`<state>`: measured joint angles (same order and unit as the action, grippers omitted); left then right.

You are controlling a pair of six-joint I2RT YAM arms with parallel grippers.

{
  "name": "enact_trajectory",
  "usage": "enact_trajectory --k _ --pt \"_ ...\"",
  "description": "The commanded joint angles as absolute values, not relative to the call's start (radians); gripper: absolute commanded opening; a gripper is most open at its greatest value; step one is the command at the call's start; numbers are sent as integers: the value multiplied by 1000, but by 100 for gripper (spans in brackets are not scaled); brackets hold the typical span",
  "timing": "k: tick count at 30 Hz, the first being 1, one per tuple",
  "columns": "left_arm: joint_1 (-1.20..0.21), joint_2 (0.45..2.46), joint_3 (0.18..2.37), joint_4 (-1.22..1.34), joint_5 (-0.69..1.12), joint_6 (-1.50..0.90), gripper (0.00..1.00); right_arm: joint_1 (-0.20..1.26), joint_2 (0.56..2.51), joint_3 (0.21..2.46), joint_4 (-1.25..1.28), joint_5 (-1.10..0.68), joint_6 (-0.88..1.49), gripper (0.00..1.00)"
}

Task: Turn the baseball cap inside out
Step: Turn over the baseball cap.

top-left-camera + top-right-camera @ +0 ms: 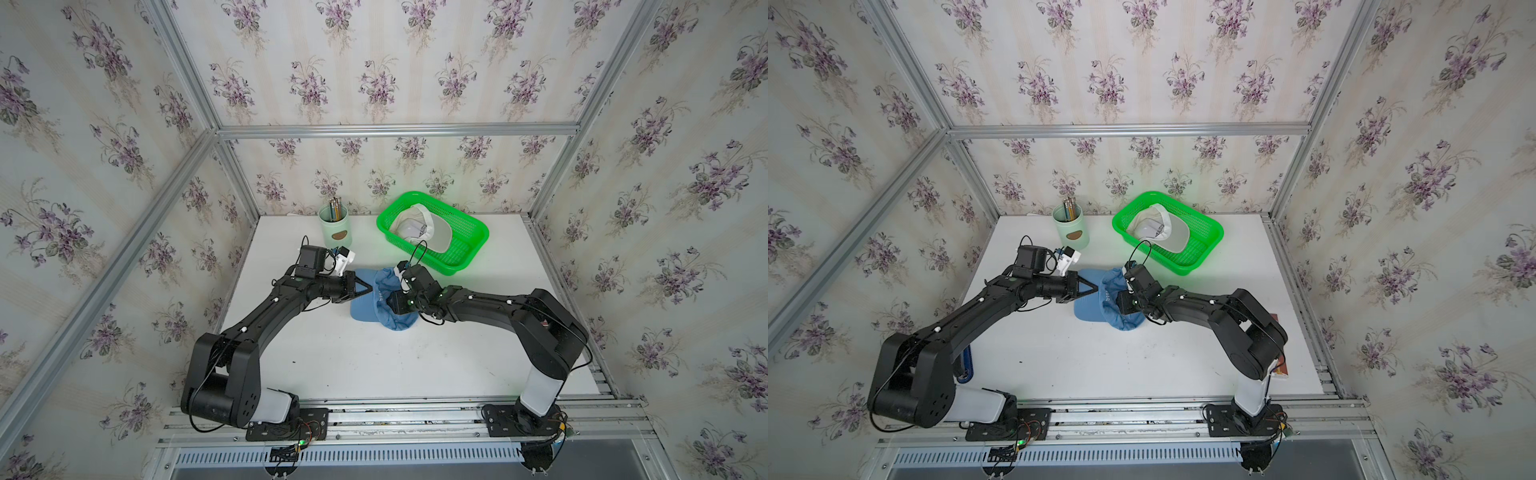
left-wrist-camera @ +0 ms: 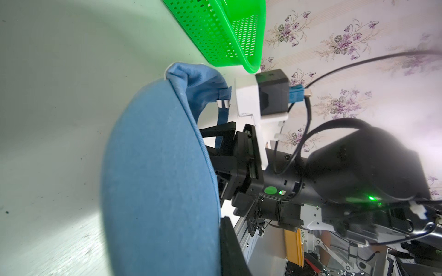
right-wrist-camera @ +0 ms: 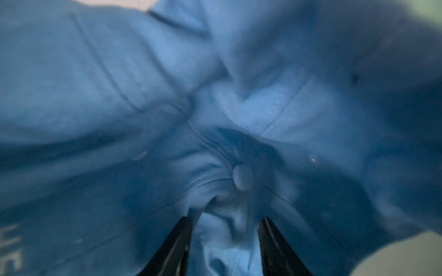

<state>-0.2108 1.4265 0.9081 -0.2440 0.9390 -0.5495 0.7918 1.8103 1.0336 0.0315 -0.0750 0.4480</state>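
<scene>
The blue baseball cap (image 1: 360, 311) (image 1: 1086, 311) lies mid-table, brim toward the left arm and crown crumpled toward the right arm. My left gripper (image 1: 368, 289) (image 1: 1094, 287) is shut on the brim's edge; in the left wrist view the brim (image 2: 155, 179) fills the near side, with one black finger (image 2: 230, 248) pressed against it. My right gripper (image 1: 385, 300) (image 1: 1115, 300) is pushed into the crown, its fingertips hidden there in both top views. In the right wrist view its jaws (image 3: 224, 222) stand open around a bunched fold of blue fabric (image 3: 119, 95) just below the top button (image 3: 242, 178).
A green mesh basket (image 1: 471, 245) (image 2: 215, 31) holding a white cap (image 1: 419, 228) stands just behind the right wrist. A pale green cup of pencils (image 1: 336, 228) stands behind the left wrist. A blue object (image 1: 967, 365) and a brown book (image 1: 1281, 365) lie near the arm bases.
</scene>
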Motion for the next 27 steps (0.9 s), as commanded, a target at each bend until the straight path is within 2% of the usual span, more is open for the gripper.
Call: enact_trajectory --k 1,4,7,10,14,16,18,22,27 --pt "-212 1422 908 -229 974 -531 8 787 1831 1039 58 -63 493 54" --pt "-217 1422 905 -231 976 -530 7 785 1854 1034 117 -93 506 60" --pt "-216 1421 891 -215 986 -539 6 785 1890 1039 160 -116 513 57" --pt "-216 1422 881 -194 992 -555 6 785 1913 1015 232 -147 517 41" --pt "-213 1434 886 -196 977 -562 6 785 1903 968 317 -163 515 13" --pt "-208 1441 895 -218 938 -565 6 785 1871 947 326 -162 510 3" --pt "-199 1459 916 -289 841 -573 10 787 1801 917 338 -152 501 1" --pt "-181 1515 962 -423 658 -620 9 789 1613 853 360 -118 467 1" --pt "-172 1603 992 -455 634 -678 7 789 1393 722 492 -91 439 0"
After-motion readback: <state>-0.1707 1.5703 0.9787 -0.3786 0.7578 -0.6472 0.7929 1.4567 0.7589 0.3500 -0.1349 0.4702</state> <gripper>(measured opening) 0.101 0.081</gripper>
